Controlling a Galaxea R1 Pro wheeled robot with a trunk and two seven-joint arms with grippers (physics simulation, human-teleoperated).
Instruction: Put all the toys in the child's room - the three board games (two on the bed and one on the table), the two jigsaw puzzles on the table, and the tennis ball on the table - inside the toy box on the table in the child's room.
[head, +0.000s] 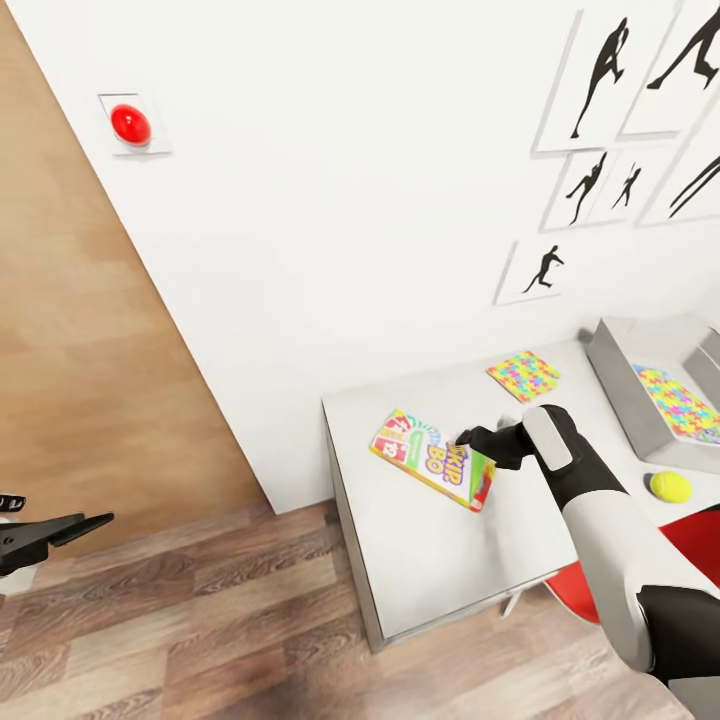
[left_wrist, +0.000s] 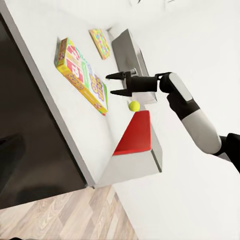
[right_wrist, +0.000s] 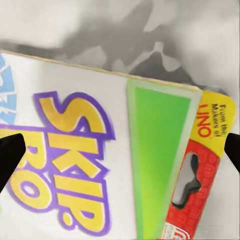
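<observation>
Head view, nearest first: the left gripper (head: 95, 520) juts in low over the wood floor (head: 200, 620), well apart from the table (head: 420, 570); whether its dark fingers are parted cannot be told. Beside a red chair seat (head: 575, 590), the white right arm reaches over the grey top, its right gripper (head: 468, 437) hovering above the SKIP-BO board game (head: 432, 458) with fingers spread wide and nothing between them; the right wrist view shows one dark fingertip (right_wrist: 10, 157) at either side of the box lid, contact unclear. The flat box lies face up, its long axis running diagonally across the table. Readable print: "SKIP-BO" in yellow letters edged purple, and "From the Makers of UNO" on the red-and-yellow end. A tennis ball (head: 670, 486) sits just beside the toy box (head: 625, 385), which holds one jigsaw puzzle (head: 683, 404). A second jigsaw puzzle (head: 523, 375) lies flat near the wall (head: 350, 200), where black silhouette prints (head: 600, 80) and a red button (head: 131, 124) hang
</observation>
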